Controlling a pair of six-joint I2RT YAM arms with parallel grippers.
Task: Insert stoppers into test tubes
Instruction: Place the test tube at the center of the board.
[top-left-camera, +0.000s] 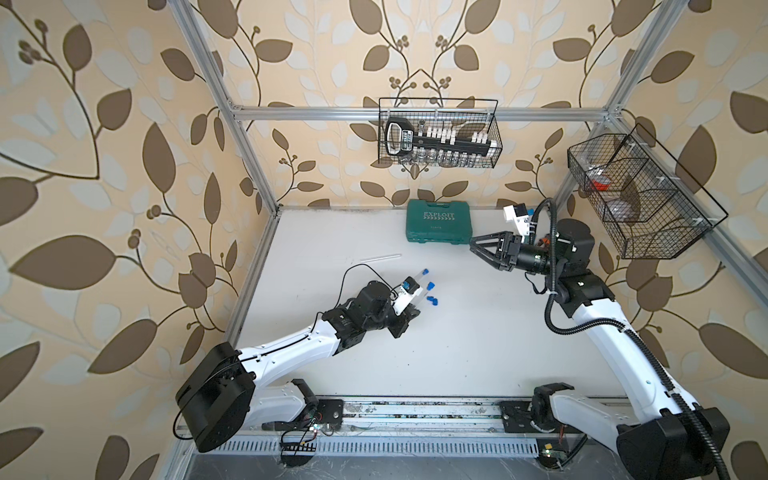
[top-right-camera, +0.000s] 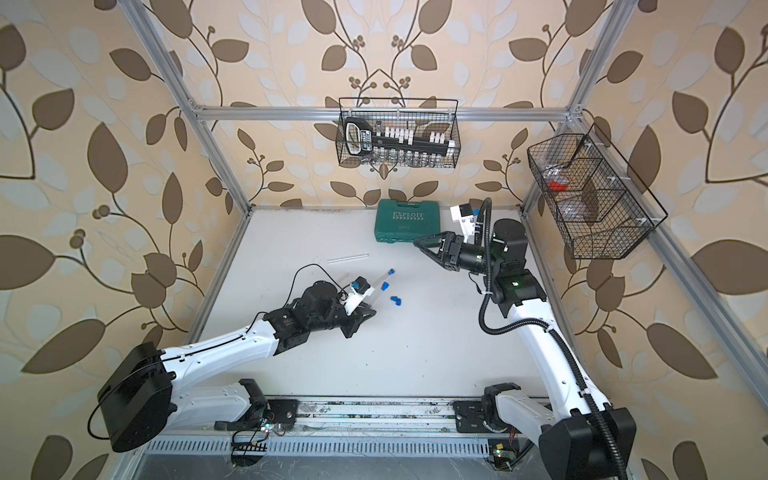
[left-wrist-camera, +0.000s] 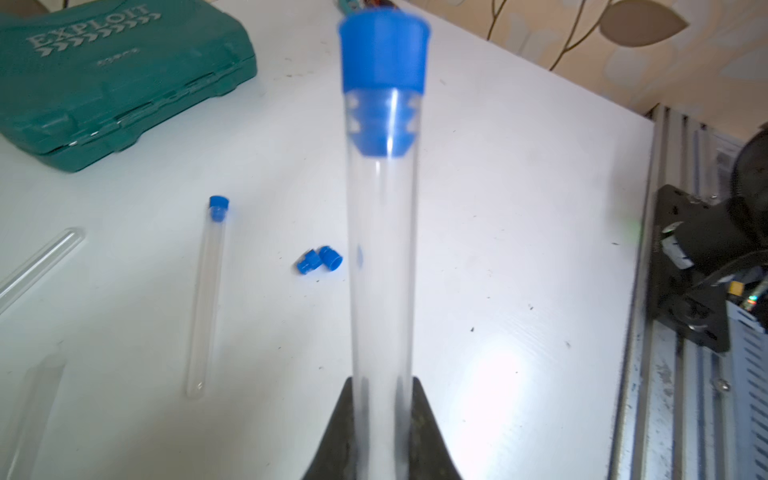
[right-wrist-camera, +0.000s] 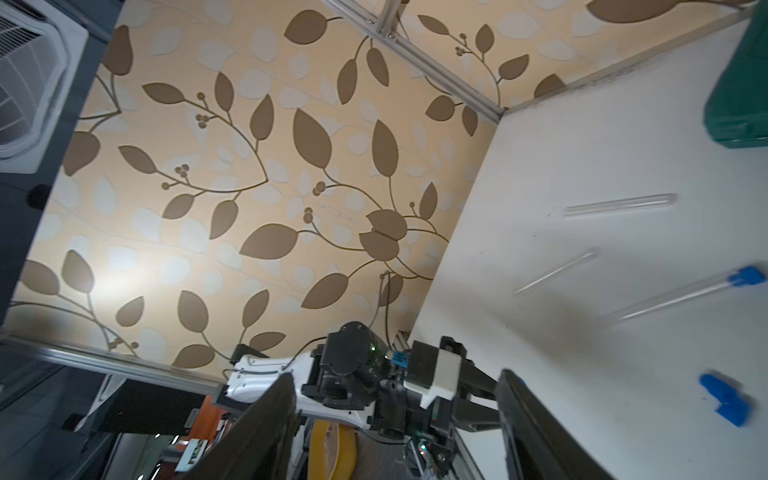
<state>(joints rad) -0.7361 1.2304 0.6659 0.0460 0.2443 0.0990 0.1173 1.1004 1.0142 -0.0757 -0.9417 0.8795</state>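
Note:
My left gripper (left-wrist-camera: 384, 380) (top-left-camera: 411, 311) is shut on the lower end of a clear test tube (left-wrist-camera: 382, 257) (top-left-camera: 424, 294), which has a blue stopper (left-wrist-camera: 384, 50) (top-left-camera: 431, 286) seated in its mouth. A second stoppered test tube (left-wrist-camera: 205, 299) lies on the white table, its stopper (top-left-camera: 425, 271) pointing away from the arm. Two loose blue stoppers (left-wrist-camera: 320, 259) (top-left-camera: 434, 300) (right-wrist-camera: 725, 399) lie together beside the held tube. Two empty test tubes (left-wrist-camera: 37, 266) (right-wrist-camera: 557, 270) lie further left. My right gripper (right-wrist-camera: 395, 376) (top-left-camera: 471, 241) hovers open and empty near the green case.
A closed green tool case (top-left-camera: 436, 220) sits at the back of the table. One wire basket (top-left-camera: 440, 133) with white-capped vials hangs on the rear rail, and another wire basket (top-left-camera: 640, 195) hangs on the right frame. A metal rail (top-left-camera: 415, 409) runs along the front edge.

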